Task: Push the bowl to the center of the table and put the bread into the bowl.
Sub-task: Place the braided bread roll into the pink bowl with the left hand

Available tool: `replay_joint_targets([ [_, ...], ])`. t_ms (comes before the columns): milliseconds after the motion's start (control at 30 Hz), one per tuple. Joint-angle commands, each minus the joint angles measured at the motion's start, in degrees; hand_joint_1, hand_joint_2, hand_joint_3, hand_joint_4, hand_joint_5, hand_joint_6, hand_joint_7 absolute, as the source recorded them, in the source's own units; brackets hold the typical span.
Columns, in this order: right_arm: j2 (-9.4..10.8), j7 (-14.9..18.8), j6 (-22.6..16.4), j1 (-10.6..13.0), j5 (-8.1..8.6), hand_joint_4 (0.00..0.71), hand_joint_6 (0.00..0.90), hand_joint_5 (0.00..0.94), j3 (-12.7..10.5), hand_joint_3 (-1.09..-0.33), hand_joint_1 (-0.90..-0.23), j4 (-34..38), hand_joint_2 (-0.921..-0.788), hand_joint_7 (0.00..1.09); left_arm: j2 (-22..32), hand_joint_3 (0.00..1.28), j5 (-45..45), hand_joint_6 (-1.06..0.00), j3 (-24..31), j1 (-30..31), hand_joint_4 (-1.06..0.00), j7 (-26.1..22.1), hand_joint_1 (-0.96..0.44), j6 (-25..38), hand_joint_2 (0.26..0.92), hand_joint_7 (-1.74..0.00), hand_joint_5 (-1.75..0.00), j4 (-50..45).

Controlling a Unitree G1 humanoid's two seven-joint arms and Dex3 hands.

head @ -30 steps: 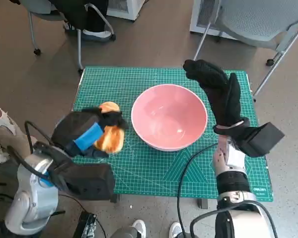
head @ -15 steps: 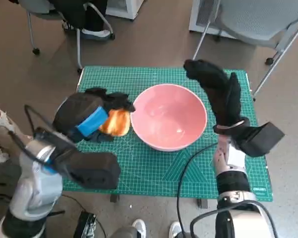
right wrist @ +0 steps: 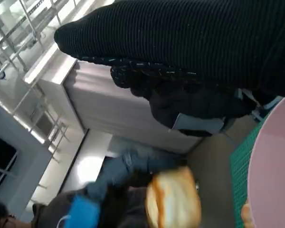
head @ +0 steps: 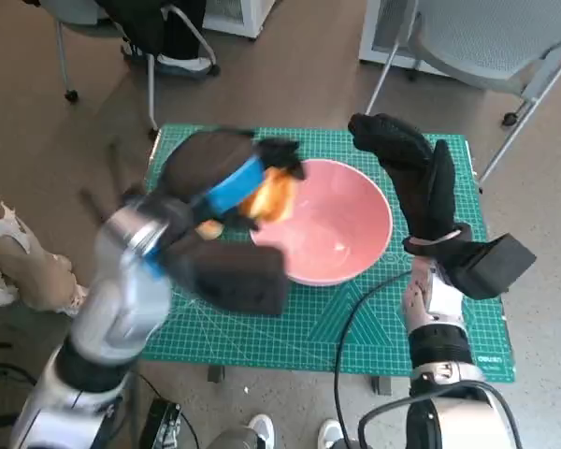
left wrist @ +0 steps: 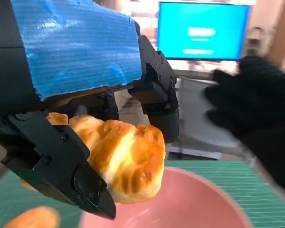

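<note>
The bread (head: 273, 195), a golden-brown roll, is held in the air by the left hand (head: 226, 174), above the left rim of the bowl (head: 341, 234). In the left wrist view the bread (left wrist: 123, 161) sits pinched between the black fingers (left wrist: 156, 102) on one side and the black lower part of the hand on the other. It hangs over the pink inside of the bowl (left wrist: 199, 204) without touching it. A second golden piece (left wrist: 35, 219) shows blurred at the picture's edge near the bowl; what it is cannot be told.

The bowl is pink, round and upright. It rests on a green cutting mat (head: 374, 318) that covers the worktop, roughly midway between the left and right edges and slightly toward the far edge.

The right hand (head: 413, 178) is raised beside the right rim of the bowl. Its gloved fingers (head: 383, 136) are extended and close together, raised clear of the bowl beyond the far right part of the rim, and they hold nothing. The glove does not touch the bowl.

Off the worktop, chairs (head: 486, 37) stand on the floor past the far edge, and a person's leg (head: 19, 267) shows at the left.
</note>
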Motion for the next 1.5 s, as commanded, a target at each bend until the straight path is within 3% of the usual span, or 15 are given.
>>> replay_joint_targets([
  [33,-0.1,-0.6,0.7,2.1,-0.11,0.183,0.106,0.000,-0.1,-0.797,-0.660,0.0,-0.921,0.37,-2.8,0.05,-0.3,-0.69,-2.3,-7.7,-0.73,0.7,0.00,-2.9,0.911,-0.98,-1.25,8.7],
  [100,-0.2,-0.7,0.9,2.2,0.07,0.183,0.104,0.000,-0.3,-0.798,-0.660,-0.2,-0.921,0.37,-3.9,0.11,-0.6,-0.70,-3.0,-10.1,-0.68,1.1,0.00,-4.1,0.890,-0.96,-1.32,12.4],
  [133,-0.2,-0.8,1.0,2.3,0.07,0.183,0.104,0.000,-0.3,-0.798,-0.659,-0.3,-0.921,0.37,-4.1,0.26,-0.7,-0.69,-3.1,-10.6,-0.65,1.2,0.00,-4.5,0.817,-0.97,-1.38,13.3],
  [233,-0.3,-1.1,1.1,2.6,0.16,0.182,0.102,0.000,-0.4,-0.798,-0.657,-0.7,-0.921,0.37,-5.5,0.50,-1.0,-0.65,-3.7,-13.3,-0.60,1.2,0.01,-5.5,0.710,-1.04,-1.50,17.9],
  [300,-0.4,-1.2,1.2,2.9,0.30,0.183,0.100,0.000,-0.5,-0.798,-0.653,-1.1,-0.921,0.37,-6.7,0.55,-1.4,-0.57,-4.2,-15.5,-0.54,1.0,0.00,-5.9,0.708,-1.25,-1.45,21.2],
  [400,-0.4,-1.6,1.3,3.2,0.34,0.183,0.098,0.000,-0.6,-0.798,-0.650,-1.6,-0.921,0.38,-7.6,0.58,-1.9,-0.54,-4.5,-17.1,-0.53,0.5,0.00,-6.3,0.701,-1.34,-1.42,24.1],
  [500,-0.4,-2.0,1.2,3.3,0.31,0.183,0.097,0.001,-0.6,-0.798,-0.645,-1.9,-0.921,0.38,-8.1,0.57,-2.2,-0.56,-4.7,-18.0,-0.51,0.3,0.01,-6.8,0.712,-1.19,-1.55,25.9],
  [667,-0.5,-2.7,1.1,3.6,0.10,0.183,0.096,0.001,-0.6,-0.799,-0.635,-2.2,-0.921,0.39,-8.6,0.56,-1.8,-0.57,-5.8,-19.2,-0.50,0.8,0.01,-7.5,0.719,-1.13,-1.60,28.7],
  [800,-0.5,-3.3,1.0,3.8,-0.05,0.184,0.097,0.001,-0.6,-0.799,-0.630,-2.4,-0.921,0.39,-8.8,0.53,-2.2,-0.51,-5.9,-19.6,-0.49,1.3,0.00,-8.3,0.743,-1.33,-1.45,29.9],
  [1100,-0.7,-3.9,0.9,3.9,-0.09,0.186,0.095,0.002,-0.7,-0.801,-0.630,-2.5,-0.921,0.40,-9.9,0.47,-3.8,-0.51,-5.0,-20.1,-0.51,0.0,0.00,-6.4,0.768,-1.36,-1.39,32.2],
  [1133,-0.7,-4.0,1.0,3.9,-0.07,0.186,0.095,0.001,-0.8,-0.800,-0.633,-2.6,-0.921,0.40,-10.0,0.50,-4.1,-0.46,-5.0,-20.2,-0.54,-0.7,0.08,-5.7,0.745,-1.25,-1.39,32.2],
  [1167,-0.7,-4.1,1.0,3.9,-0.06,0.186,0.094,0.001,-0.8,-0.800,-0.637,-2.7,-0.921,0.40,-10.1,0.57,-4.4,-0.43,-5.0,-20.4,-0.57,-1.9,0.19,-4.8,0.695,-1.02,-1.40,32.3],
  [1300,-0.8,-4.3,1.1,3.9,0.02,0.185,0.089,0.001,-0.9,-0.791,-0.661,-2.9,-0.921,0.41,-10.2,0.67,-5.9,-0.31,-4.9,-21.3,-0.67,-5.7,0.36,-2.1,0.598,-0.36,-1.36,33.0],
  [1400,-0.9,-4.4,1.0,3.9,0.02,0.185,0.088,0.002,-1.0,-0.787,-0.670,-2.8,-0.921,0.41,-9.9,0.70,-7.2,-0.24,-4.8,-21.6,-0.67,-7.7,0.39,-1.5,0.584,-0.16,-1.38,33.2],
  [1500,-0.9,-4.5,0.9,4.0,-0.03,0.186,0.087,0.002,-1.0,-0.785,-0.673,-3.0,-0.921,0.42,-9.1,0.70,-7.9,-0.22,-4.9,-21.4,-0.66,-9.2,0.39,-1.8,0.591,-0.08,-1.39,32.3],
])
